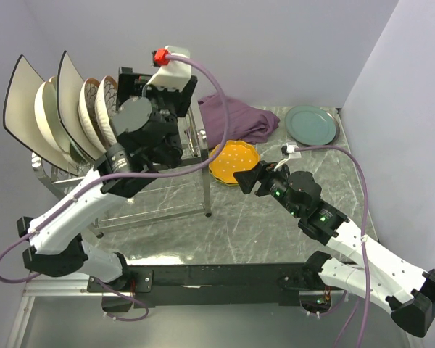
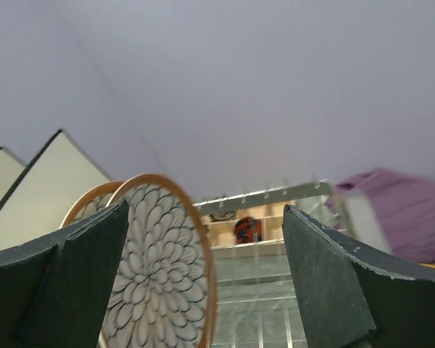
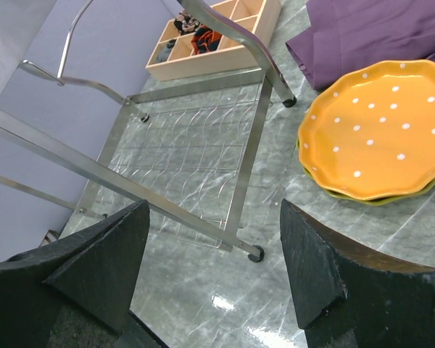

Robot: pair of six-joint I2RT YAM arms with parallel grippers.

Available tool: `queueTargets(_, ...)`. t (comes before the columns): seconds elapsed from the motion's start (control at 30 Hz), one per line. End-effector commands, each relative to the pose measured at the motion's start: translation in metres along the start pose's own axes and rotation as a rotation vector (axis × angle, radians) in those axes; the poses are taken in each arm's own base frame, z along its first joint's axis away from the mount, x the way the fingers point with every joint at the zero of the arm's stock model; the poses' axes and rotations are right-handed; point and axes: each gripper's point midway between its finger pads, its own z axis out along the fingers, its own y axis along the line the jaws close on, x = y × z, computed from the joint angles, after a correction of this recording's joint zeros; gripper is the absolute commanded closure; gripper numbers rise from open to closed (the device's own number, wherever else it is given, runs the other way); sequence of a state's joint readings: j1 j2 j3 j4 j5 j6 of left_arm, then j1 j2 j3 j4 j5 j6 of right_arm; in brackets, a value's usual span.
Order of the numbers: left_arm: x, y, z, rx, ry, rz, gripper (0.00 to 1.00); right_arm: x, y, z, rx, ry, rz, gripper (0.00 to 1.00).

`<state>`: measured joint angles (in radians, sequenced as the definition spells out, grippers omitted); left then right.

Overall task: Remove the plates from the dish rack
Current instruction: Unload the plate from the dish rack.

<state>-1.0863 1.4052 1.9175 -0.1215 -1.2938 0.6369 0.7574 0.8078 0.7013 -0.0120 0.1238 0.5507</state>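
Both spread: left end effector (image 2: pixel 204 217) raised by rack (image 3: pixel 251 145), right end effector (image 3: pixel 214 217) low by orange plate (image 3: pixel 380 130).

The tally: eight in all, one dish rack (image 3: pixel 249 152)
Racked: two square plates (image 1: pixel 22 101), three round plates (image 1: pixel 107 94) — on the table (image 1: pixel 275 232) one orange plate (image 1: pixel 235 161), one lime-yellow plate (image 3: pixel 388 201), one teal plate (image 1: pixel 312 125).

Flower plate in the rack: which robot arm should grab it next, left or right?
Probably left. The left gripper is open, up at the dish rack, with the flower plate edging into its gap. The right gripper, also open, is low over the table by the orange plate.
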Motion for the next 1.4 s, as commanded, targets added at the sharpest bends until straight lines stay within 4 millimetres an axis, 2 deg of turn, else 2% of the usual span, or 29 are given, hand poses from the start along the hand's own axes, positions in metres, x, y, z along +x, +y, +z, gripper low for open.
queueTargets(0.0,-0.029,0.003,0.001,0.057,-0.032,-0.138,0.11,-0.017,0.012,-0.003,-0.032,-0.047,-0.012,0.21)
queueTargets(0.03,-0.040,0.017,0.002,0.046,-0.033,-0.180,0.12,-0.016,0.013,-0.003,-0.036,-0.044,-0.013,0.21)
queueTargets(0.07,-0.029,0.001,0.007,0.058,0.002,-0.136,0.14,-0.017,0.013,-0.004,-0.037,-0.045,-0.012,0.21)
queueTargets(0.13,-0.025,0.006,0.015,0.039,0.023,-0.151,0.14,-0.016,0.013,-0.003,-0.036,-0.044,-0.014,0.21)
queueTargets(0.2,-0.011,0.014,0.023,0.008,0.051,-0.131,0.14,-0.015,0.013,-0.003,-0.034,-0.042,-0.018,0.21)
queueTargets(0.23,-0.011,0.017,0.024,0.025,0.050,-0.207,0.15,-0.014,0.013,-0.003,-0.035,-0.038,-0.017,0.21)
queueTargets(0.27,0.001,0.018,0.022,0.067,0.083,-0.173,0.15,-0.014,0.013,-0.003,-0.036,-0.037,-0.017,0.21)
queueTargets(0.3,0.005,0.027,0.028,0.069,0.093,-0.214,0.16,-0.013,0.013,-0.003,-0.038,-0.034,-0.017,0.21)
queueTargets(0.33,0.004,0.030,0.025,0.125,0.090,-0.304,0.15,-0.013,0.014,-0.003,-0.042,-0.031,-0.018,0.21)
queueTargets(0.37,0.004,0.040,0.025,0.096,0.082,-0.331,0.15,-0.012,0.015,-0.002,-0.045,-0.030,-0.018,0.21)
queueTargets(0.4,0.018,0.036,0.027,0.072,0.100,-0.294,0.16,-0.012,0.015,-0.002,-0.044,-0.029,-0.020,0.21)
queueTargets(0.43,0.016,0.050,0.021,0.063,0.083,-0.321,0.16,-0.011,0.014,-0.001,-0.039,-0.026,-0.020,0.21)
queueTargets(0.53,0.019,0.055,0.017,0.062,0.086,-0.355,0.18,-0.009,0.014,0.000,-0.039,-0.021,-0.025,0.21)
queueTargets(0.67,0.033,0.065,0.014,0.003,0.119,-0.338,0.20,-0.010,0.016,0.000,-0.042,-0.023,-0.026,0.22)
queueTargets(0.7,0.041,0.060,0.015,0.002,0.131,-0.314,0.20,-0.010,0.016,0.000,-0.038,-0.025,-0.026,0.21)
queueTargets(0.93,0.062,0.072,0.012,-0.084,0.161,-0.297,0.31,-0.009,0.017,0.000,-0.041,-0.022,-0.031,0.21)
queueTargets(1.17,0.089,0.074,0.018,-0.125,0.208,-0.259,0.40,-0.009,0.020,-0.001,-0.049,-0.024,-0.035,0.21)
queueTargets(1.37,0.099,0.078,0.020,-0.179,0.220,-0.214,0.47,-0.010,0.020,-0.003,-0.047,-0.029,-0.040,0.21)
